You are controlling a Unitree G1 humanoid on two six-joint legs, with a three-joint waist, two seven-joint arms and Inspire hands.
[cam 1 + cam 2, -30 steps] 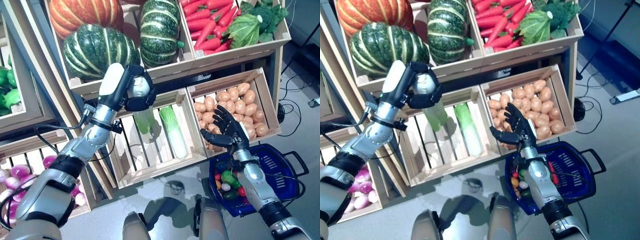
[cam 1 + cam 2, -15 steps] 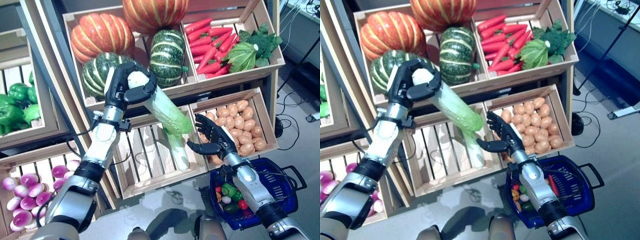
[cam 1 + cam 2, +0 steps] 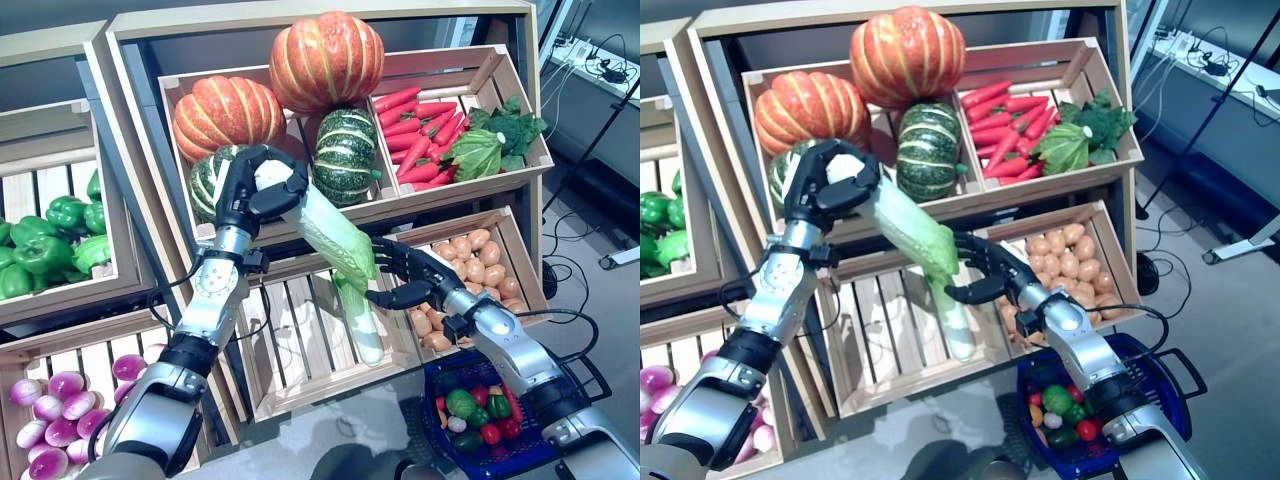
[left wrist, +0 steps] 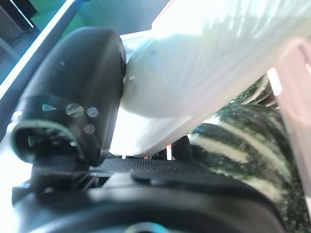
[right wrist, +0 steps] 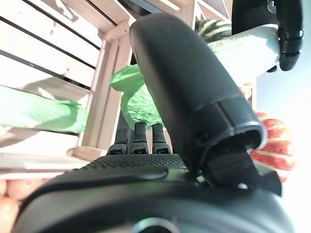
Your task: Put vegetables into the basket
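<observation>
A robot's left hand grips the white stem end of a napa cabbage, fingers and thumb curled round it, and holds it in the air in front of the shelf, slanting down with its green leafy tip just beside the right hand. A second ago the cabbage hung nearly upright over the slatted middle crate; since then it has been lifted clear and swung toward the right arm, and the camera itself has shifted, bringing more of the upper shelf into view. The right hand, fingers spread wide and holding nothing, has risen from over the potatoes to meet the leafy end, and whether it already touches it cannot be told. That points to a hand-over, or a steadying grip, as the step in hand. A second cabbage lies along the right side of the crate. The basket, at the shelf's foot below the potatoes, already holds several small vegetables; the cabbage is not yet in it.
</observation>
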